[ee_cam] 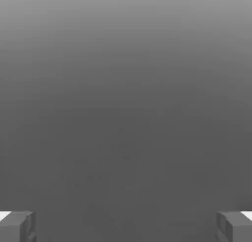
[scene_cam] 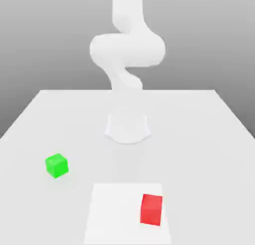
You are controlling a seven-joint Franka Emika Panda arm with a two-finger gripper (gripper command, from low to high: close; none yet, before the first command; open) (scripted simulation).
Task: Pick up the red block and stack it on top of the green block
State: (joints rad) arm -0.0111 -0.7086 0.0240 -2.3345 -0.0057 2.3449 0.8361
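The red block [scene_cam: 151,209] sits on the white table near its front edge, at the exterior view's right, on a paler square patch [scene_cam: 112,214]. Farther back, at that view's left, the green block [scene_cam: 56,165] rests alone on the table. The two cubes stand well apart. In the hand view my gripper [ee_cam: 126,227] is open: its grey fingertips [ee_cam: 17,226] stand far apart, with nothing between them and a plain grey backdrop behind.
The white arm's base [scene_cam: 127,127] stands at the middle of the table [scene_cam: 199,139], behind both blocks, and the arm [scene_cam: 127,50] rises from it and leaves the exterior view at the top.
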